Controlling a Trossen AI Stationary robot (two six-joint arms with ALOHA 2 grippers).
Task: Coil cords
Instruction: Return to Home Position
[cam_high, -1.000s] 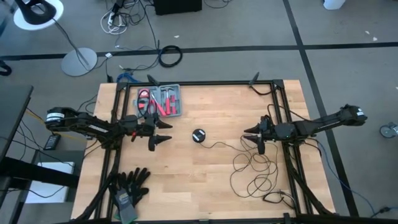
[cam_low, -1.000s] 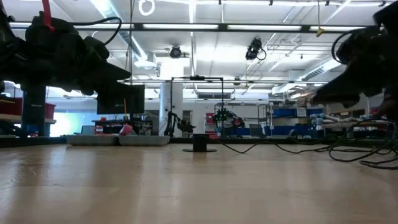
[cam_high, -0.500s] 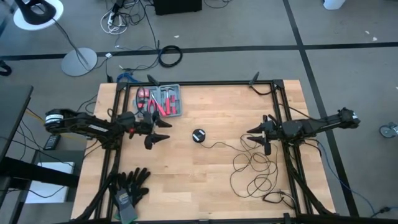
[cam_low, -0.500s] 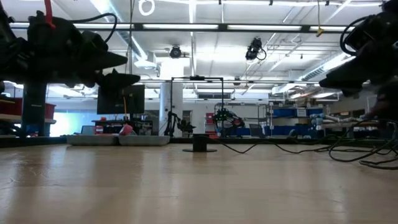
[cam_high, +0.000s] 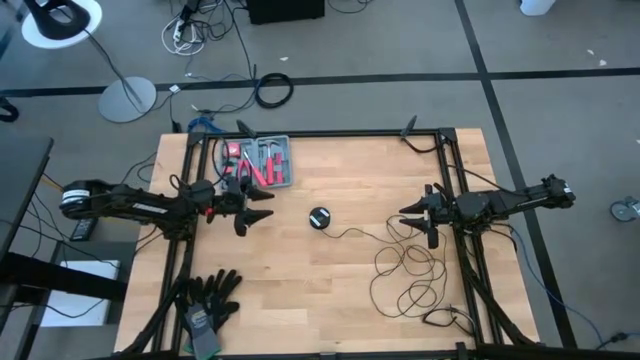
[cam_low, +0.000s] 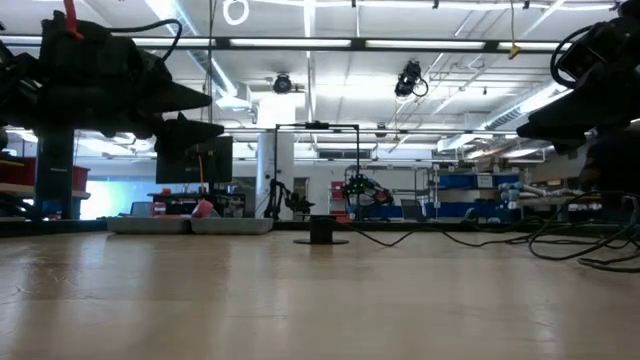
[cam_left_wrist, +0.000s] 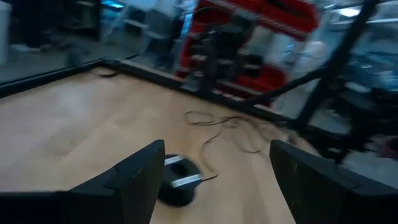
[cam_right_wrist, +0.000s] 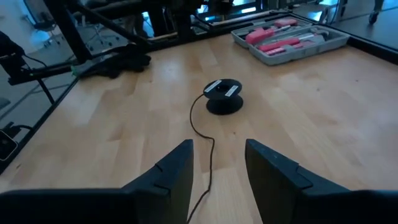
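High: left tool over left side of worktop, right tool at right edge; puck between them; wire in loose loops near right tool | Low: puck stands mid-worktop | Left wrist: left tool wide open, puck ahead | Right wrist: right tool open, narrower; wire runs to puck

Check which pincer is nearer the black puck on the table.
Left. The left pincer is open, a short gap from the puck. The right pincer, also open, is on the puck's opposite side, farther off, beside the loose wire.
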